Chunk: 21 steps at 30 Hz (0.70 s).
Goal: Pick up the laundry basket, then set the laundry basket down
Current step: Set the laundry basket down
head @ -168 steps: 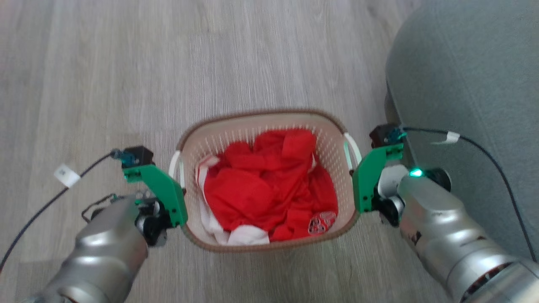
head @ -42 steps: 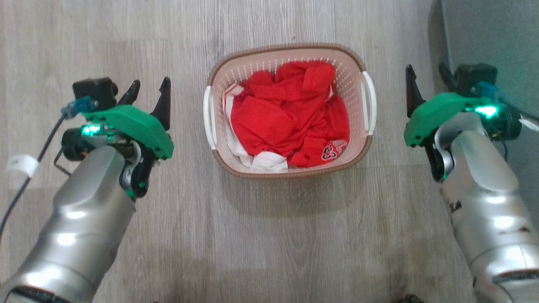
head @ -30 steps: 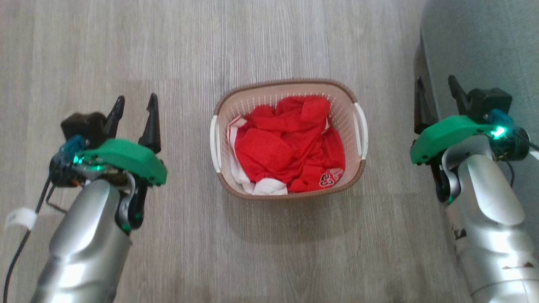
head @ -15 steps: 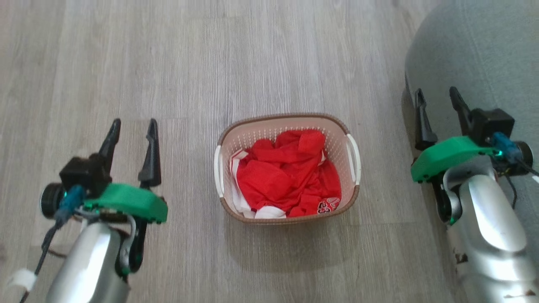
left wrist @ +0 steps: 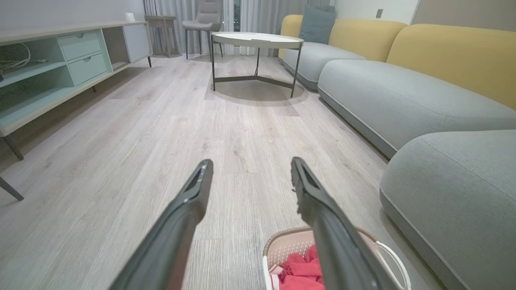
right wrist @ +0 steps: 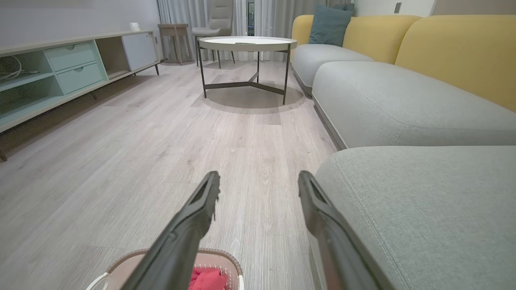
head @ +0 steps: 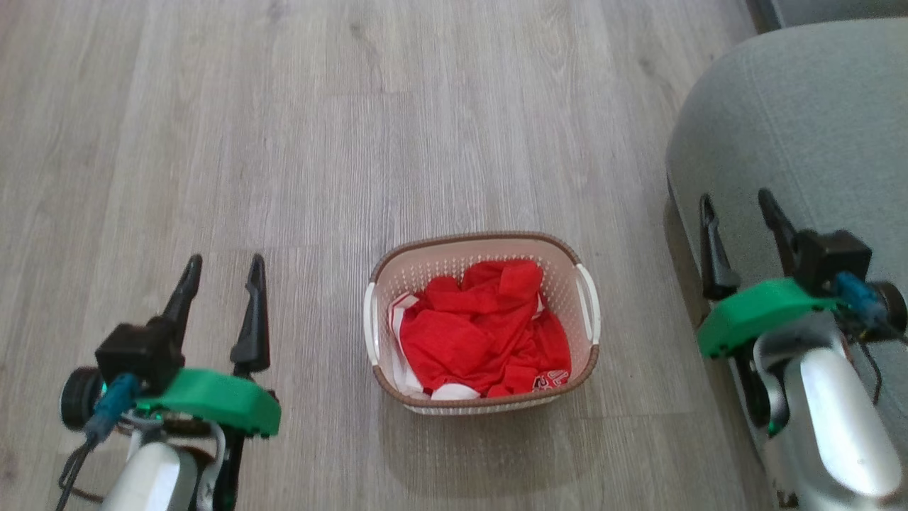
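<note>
The laundry basket (head: 477, 235) stands upright on the wooden floor (head: 284, 142), red clothes (head: 482, 333) heaped inside, with neither gripper touching it. The left gripper (head: 225, 264) hangs well to the basket's left and the right gripper (head: 735, 199) well to its right, each with its 2 fingers (head: 252, 319) spread wide and holding nothing. Judged stage: the basket is at rest and free, which fits either the approach before pick-up or the release after set-down. A lift would call for both grippers to drop and close in on the 2 white handles (head: 369, 323) together, keeping the load level. To the basket's right the grey sofa (head: 794, 128) bounds the room; the right gripper appears to hang over its edge, though depth is hard to read. Left of and beyond the basket the floor lies open as far as the round table (left wrist: 258, 40).
</note>
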Tool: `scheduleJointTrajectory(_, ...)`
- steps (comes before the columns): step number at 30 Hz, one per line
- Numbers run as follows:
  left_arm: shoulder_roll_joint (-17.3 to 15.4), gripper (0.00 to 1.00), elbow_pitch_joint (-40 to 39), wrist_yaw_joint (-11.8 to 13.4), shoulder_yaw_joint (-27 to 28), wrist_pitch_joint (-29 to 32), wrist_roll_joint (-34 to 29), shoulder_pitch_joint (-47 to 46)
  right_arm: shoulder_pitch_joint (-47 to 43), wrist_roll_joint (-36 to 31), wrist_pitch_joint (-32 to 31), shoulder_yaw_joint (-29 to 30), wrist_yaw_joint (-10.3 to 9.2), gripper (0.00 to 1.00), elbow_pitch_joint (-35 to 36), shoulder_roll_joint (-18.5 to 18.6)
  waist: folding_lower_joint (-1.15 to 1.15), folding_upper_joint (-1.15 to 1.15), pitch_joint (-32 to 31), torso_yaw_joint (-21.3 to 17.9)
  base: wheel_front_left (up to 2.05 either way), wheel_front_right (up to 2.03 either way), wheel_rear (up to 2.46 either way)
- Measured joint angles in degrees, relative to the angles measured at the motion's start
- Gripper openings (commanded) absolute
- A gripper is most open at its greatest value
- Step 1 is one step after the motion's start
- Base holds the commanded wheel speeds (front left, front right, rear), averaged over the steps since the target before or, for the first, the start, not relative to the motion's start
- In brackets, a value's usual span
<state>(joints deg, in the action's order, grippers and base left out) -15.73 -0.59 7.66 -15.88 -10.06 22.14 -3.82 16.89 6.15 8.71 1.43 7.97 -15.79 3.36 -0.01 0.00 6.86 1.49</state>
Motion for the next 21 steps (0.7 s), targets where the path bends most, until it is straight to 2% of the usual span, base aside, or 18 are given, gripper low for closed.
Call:
scheduleJointTrajectory(12, -0.36, 1.0, -2.37, 1.85, -0.05, 1.99, 0.63, 5.67, -9.38, 0.4, -3.85, 0.74, -0.14, 1.0, 9.12, -0.4, 0.0, 0.0, -4.32, -0.26, 0.0, 0.0, 0.0)
scheduleJointTrajectory(21, -0.63, 1.0, -2.79, 2.54, -0.08, 2.52, 1.12, 6.84, -12.75, 0.47, -5.58, 1.23, -0.15, 1.0, 12.28, -0.78, 0.0, 0.0, -5.94, -0.5, 0.0, 0.0, 0.0)
